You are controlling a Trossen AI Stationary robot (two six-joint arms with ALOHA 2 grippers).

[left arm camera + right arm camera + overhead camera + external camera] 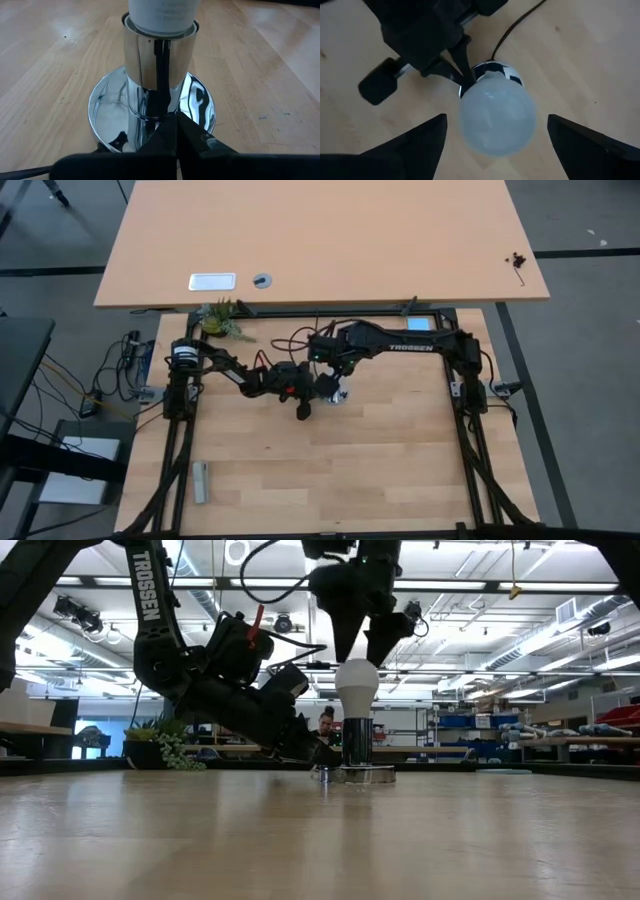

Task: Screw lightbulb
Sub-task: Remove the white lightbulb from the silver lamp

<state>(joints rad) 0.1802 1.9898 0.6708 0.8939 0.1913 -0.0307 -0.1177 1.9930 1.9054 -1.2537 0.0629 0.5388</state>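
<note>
- Left gripper (312,753) down low at the table surface, pressed in against the foot of the silver socket (159,65) from the left side; fingers (172,135) closed together to a point on the socket's round base, seemingly pinning it rather than gripping anything between them.
- Socket upright on the wooden table (400,470), near the middle, its mirror-bright base plate flat on the boards and a thin black cord (512,27) trailing away.
- Lightbulb (357,688) already seated upright in the socket's collar, pale base sunk inside the rim in the left wrist view, frosted dome standing clear above.
- Right gripper (362,645) poised directly above the bulb, fingers spread wide to either side of the dome and touching nothing; holding nothing.
- Judged from this: placing done, bulb standing unaided in the socket. Cannot tell how deep the thread has gone, nor whether the bulb is tight.
- Probably left to do: closing on the dome and further turns, or else only pulling both arms away, if the thread is already home.
- Off to the right, nothing else of the task; only bare boards and the frame's dark rails.
</note>
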